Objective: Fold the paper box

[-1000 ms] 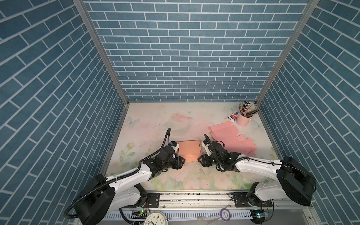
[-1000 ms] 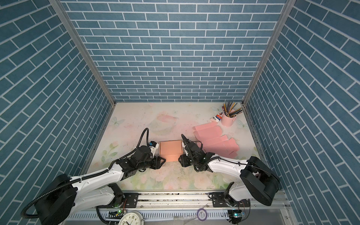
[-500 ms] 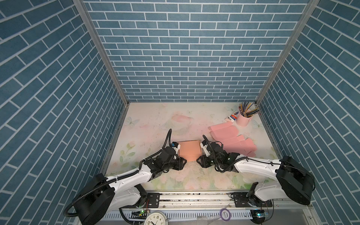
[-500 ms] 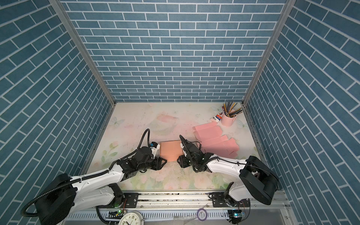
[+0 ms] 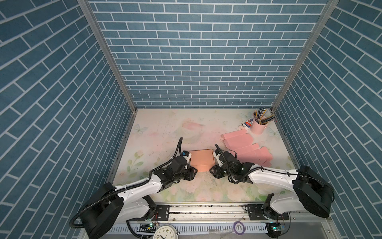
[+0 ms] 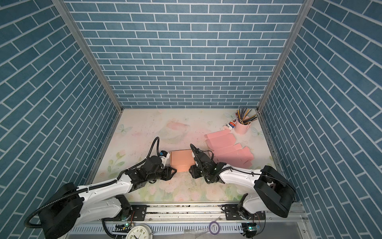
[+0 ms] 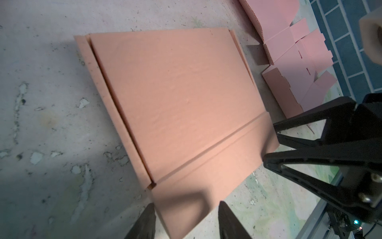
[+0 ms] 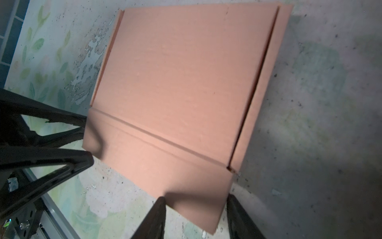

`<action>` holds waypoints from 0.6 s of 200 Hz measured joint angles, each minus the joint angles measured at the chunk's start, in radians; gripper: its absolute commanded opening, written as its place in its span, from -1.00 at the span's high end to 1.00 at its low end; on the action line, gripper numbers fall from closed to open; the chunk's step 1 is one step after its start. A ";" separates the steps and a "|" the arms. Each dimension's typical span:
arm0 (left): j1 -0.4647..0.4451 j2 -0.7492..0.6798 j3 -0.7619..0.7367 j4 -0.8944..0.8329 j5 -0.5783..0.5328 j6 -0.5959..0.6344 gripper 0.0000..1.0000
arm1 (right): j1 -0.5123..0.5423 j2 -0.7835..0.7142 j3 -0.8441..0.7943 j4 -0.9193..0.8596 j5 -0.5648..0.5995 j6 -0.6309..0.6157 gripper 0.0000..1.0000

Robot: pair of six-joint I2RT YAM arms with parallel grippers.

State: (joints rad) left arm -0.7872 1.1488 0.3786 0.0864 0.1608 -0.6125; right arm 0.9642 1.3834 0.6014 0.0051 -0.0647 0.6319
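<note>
Orange-pink paper box [image 5: 201, 160] lies on the floral tabletop [image 5: 161, 128], front middle, between both arms, with its creased front flap toward them. Left end effector [image 7: 187, 203] sits low at the flap's left corner, jaws partly apart with the flap edge between them and no clamp visible. Right end effector [image 8: 196, 196] is the same at the right corner, jaws partly apart around the flap edge. Flat pink blanks [image 5: 246, 149] lie just right of the box, and a pink pencil cup [image 5: 258, 127] stands back right.

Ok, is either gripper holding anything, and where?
Nothing is gripped: the left gripper and right gripper stand open, each straddling a near-flap corner of the cardboard box.
</note>
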 measured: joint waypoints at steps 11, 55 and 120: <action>0.000 0.003 0.000 0.002 -0.003 0.000 0.04 | 0.000 0.000 0.000 -0.002 0.002 0.000 0.04; -0.002 0.015 -0.001 0.012 -0.010 0.001 0.09 | 0.000 0.000 0.000 -0.006 0.011 0.000 0.06; -0.002 0.072 -0.002 0.054 -0.028 0.003 0.16 | 0.000 0.006 0.012 -0.022 0.031 0.000 0.09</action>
State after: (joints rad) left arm -0.7891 1.2209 0.3771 0.1402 0.1326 -0.6090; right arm 0.9642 1.3899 0.6132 -0.0170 -0.0334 0.6315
